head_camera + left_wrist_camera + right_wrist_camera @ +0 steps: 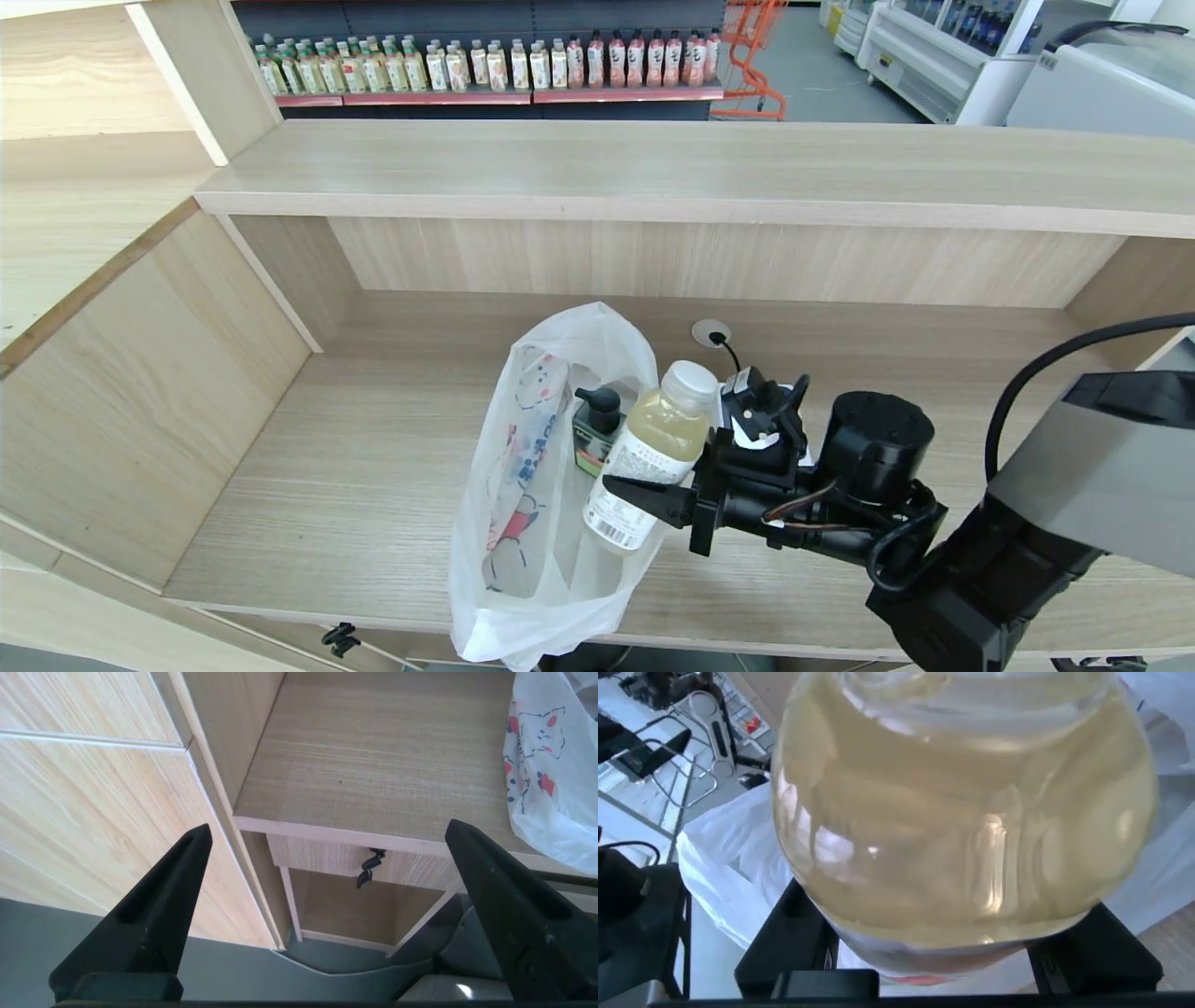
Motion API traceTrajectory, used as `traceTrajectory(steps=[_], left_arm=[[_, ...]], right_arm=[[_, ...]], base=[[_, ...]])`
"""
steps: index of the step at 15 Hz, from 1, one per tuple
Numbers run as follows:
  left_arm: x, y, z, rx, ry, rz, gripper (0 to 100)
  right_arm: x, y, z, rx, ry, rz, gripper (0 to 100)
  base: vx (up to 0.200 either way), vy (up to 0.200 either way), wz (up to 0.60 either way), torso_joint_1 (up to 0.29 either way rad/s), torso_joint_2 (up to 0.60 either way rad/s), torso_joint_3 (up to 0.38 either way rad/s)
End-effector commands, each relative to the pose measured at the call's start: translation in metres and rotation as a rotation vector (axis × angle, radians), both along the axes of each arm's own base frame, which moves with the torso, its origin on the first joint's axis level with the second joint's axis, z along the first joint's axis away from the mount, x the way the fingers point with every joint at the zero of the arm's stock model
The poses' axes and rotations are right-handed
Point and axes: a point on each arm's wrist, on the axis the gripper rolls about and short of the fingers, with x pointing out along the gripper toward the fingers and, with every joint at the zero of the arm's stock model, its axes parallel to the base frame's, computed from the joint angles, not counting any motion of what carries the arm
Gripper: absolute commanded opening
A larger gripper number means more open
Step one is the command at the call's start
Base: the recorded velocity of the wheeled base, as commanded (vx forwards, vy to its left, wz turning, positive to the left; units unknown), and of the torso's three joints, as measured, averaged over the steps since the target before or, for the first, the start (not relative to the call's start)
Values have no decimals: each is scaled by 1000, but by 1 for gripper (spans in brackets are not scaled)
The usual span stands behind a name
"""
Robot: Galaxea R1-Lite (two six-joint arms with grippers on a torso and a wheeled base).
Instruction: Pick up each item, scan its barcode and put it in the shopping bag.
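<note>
A bottle (651,446) in the right gripper (646,478) hangs over the open bag (523,420), near the front edge of the bench (355,485).
The jaws clamp one tilted bottle, cap up. It is probably best lowered straight in, clear of the one pump bottle (597,425) inside, then released. There is one bag. The left gripper (327,840) has its jaws wide, off the bench's front left corner.

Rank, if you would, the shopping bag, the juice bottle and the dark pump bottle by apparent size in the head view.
1. Shopping bag, clearly largest.
2. Juice bottle, held nearer the camera.
3. Dark pump bottle, smallest as seen, but partly hidden in the bag, so unsure.
</note>
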Motion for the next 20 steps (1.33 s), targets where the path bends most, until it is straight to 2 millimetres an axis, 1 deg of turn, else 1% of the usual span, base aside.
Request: traceTrajectory(steps=[1,4,8,11,12,13,15,17,18,19,20], left_arm=[[0,0,0,0,0,1,100],[0,0,0,0,0,1,100],[0,0,0,0,0,1,100],[0,0,0,0,0,1,100],[0,0,0,0,0,1,100],[0,0,0,0,0,1,100],[0,0,0,0,0,1,100],[0,0,0,0,0,1,100],[0,0,0,0,0,1,100],[0,0,0,0,0,1,100],[0,0,0,0,0,1,100]], right_arm=[[4,3,-15,-16,19,2,0],[8,2,-32,-42,-6,-1,0],[12,0,-34,-59,-40,-8,0],[12,0,-34,-64,-65,21,0],[11,0,-31,-62,-80,39,100],[11,0,-30,-59,-84,42,100],[2,-6,-8,-13,-69,41,100],[-10,-14,28,94,-6,48,100],[-20,-20,53,164,19,59,100],[-30,-28,70,195,53,65,100],[-39,-36,82,197,62,61,100]], base=[[0,0,0,0,0,0],[0,0,0,0,0,0],[0,0,0,0,0,0],[0,0,0,0,0,0],[0,0,0,0,0,0],[0,0,0,0,0,0],[0,0,0,0,0,0],[0,0,0,0,0,0],[0,0,0,0,0,0],[0,0,0,0,0,0],[0,0,0,0,0,0]])
